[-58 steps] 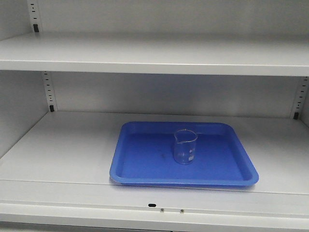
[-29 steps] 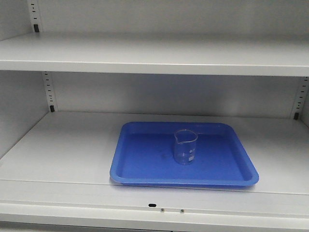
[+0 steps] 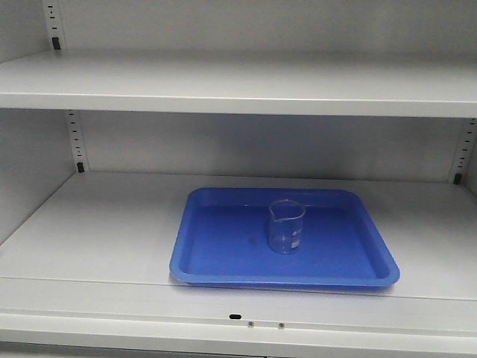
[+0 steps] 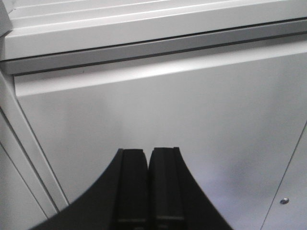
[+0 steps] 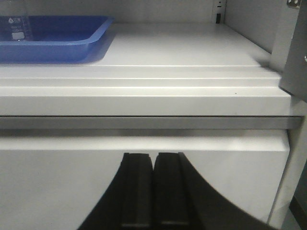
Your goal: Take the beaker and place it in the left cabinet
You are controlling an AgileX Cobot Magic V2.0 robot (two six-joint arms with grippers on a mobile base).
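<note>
Beaker (image 3: 287,226): stood upright on the blue tray (image 3: 216,257), a little right of the tray's middle, pouring lip toward the left. I noted faint white marks on its side. In the right wrist view only its lower part showed at the top left corner (image 5: 17,26).
Blue tray: lay flat on the lower shelf (image 3: 97,231) of the left cabinet (image 3: 30,156), right of the shelf's centre, its front edge near the shelf's front lip.
Upper shelf (image 3: 223,86): I saw nothing resting on the visible part.
Peg strips (image 3: 73,138): slotted, at both back corners, each with a dark clip.
Left gripper (image 4: 148,155): jaws pressed together, holding nothing; I had it facing a pale grey panel (image 4: 192,120) below a shelf edge.
Right gripper (image 5: 153,160): jaws pressed together, holding nothing; positioned below the front lip of the shelf, with the tray (image 5: 72,40) up and to the left, well apart from it.
Contact: neither gripper touched the beaker or the tray.
</note>
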